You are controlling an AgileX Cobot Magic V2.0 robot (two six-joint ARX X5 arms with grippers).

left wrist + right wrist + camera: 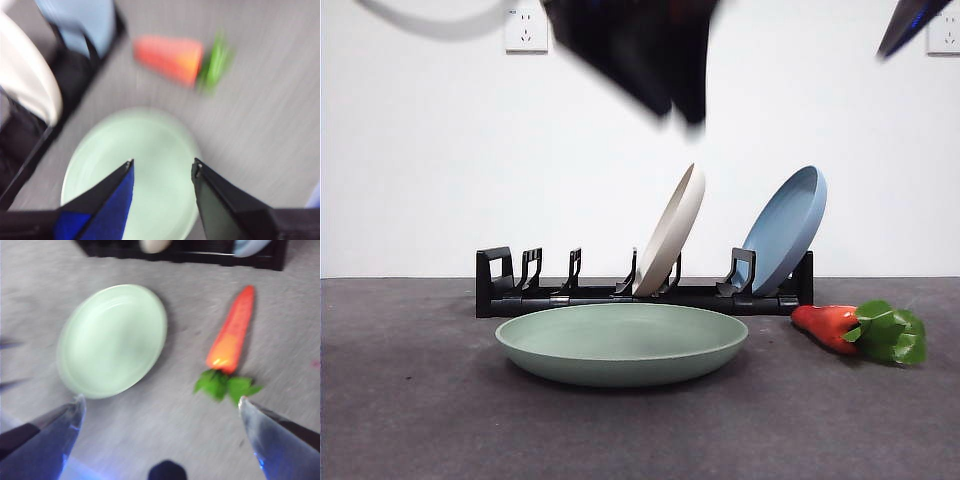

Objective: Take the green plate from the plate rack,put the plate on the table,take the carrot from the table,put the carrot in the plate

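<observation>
Green plate [620,343] flat, left hand [162,167] above, spread

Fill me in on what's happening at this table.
The round pale sage-green plate already lies flat on the dark grey table, in front of the long black plate rack. The left pincer is open above it, holding nothing. The right pincer, wide open, hovers near the stubby orange toy carrot, not yet picked up.
</observation>
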